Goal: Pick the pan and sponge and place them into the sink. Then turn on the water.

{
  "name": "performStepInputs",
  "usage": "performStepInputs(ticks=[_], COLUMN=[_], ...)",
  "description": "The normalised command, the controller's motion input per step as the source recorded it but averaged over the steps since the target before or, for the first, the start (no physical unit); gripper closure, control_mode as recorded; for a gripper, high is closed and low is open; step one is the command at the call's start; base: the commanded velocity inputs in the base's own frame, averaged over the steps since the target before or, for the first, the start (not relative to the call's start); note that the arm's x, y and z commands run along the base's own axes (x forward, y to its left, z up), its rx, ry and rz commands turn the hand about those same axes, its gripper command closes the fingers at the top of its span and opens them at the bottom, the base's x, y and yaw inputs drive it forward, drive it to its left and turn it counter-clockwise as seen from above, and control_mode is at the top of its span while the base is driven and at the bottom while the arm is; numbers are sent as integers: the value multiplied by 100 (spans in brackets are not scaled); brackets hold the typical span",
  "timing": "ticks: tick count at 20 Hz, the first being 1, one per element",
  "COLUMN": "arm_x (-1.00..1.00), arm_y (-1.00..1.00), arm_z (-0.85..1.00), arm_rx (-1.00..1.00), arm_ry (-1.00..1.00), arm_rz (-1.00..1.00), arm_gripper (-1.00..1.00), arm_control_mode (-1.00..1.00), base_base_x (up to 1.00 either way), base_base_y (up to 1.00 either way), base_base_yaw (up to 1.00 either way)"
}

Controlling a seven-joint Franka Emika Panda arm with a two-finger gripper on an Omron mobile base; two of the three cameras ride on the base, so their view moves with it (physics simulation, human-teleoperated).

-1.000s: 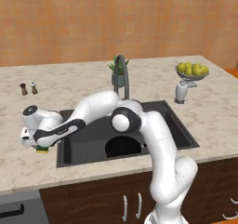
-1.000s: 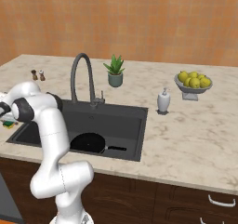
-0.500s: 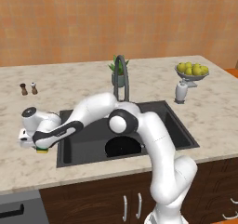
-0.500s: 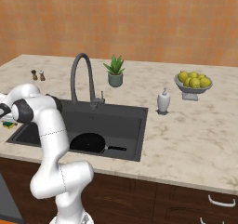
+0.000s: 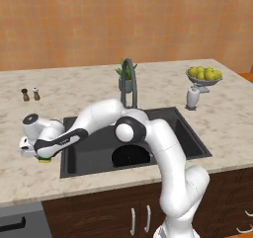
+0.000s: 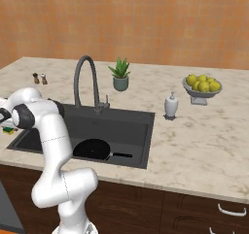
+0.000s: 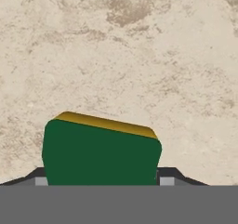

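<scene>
From the left base view, the arm reaches low and far out over the worktop (image 5: 74,96) to the left of the sink (image 5: 168,128), and the gripper (image 5: 43,155) sits right down on the sponge (image 5: 45,159), of which just a yellow and green sliver peeks out underneath. The pan (image 5: 129,155) already lies in the basin, a black disc near the front wall.

From the right base view, the sponge (image 6: 8,130) shows as a small yellow-green bit on the worktop just beside the sink's left rim, tucked under the hand. The pan (image 6: 92,149) rests on the basin floor with its thin handle pointing right. No water runs from the faucet (image 6: 85,80).

In the hand view, the sponge (image 7: 100,155) sits directly ahead, close up, its green top facing the camera, a yellow edge along the far side and its long axis running across between the fingers (image 7: 168,175). Whether they are clamped on it yet I cannot tell; it looks ready for the lift towards the sink
</scene>
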Motion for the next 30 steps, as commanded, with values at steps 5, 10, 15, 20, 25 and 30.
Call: performStepInputs(ticks=[5, 10, 15, 20, 25, 30], arm_x=[-20, -18, -15, -29, -48, -71], arm_y=[-65, -65, -62, -84, -82, -91], arm_z=[-63, -42, 12, 37, 54, 53], arm_rx=[3, 7, 14, 15, 7, 2], arm_ry=[-17, -18, 15, 34, 11, -4], arm_rz=[-10, -20, -27, -23, -17, -11], arm_gripper=[100, 100, 100, 100, 100, 100], arm_control_mode=[-100, -100, -100, -100, -100, -100], base_base_x=[0, 0, 0, 0, 0, 0], base_base_y=[0, 0, 0, 0, 0, 0], base_base_yaw=[0, 0, 0, 0, 0, 0])
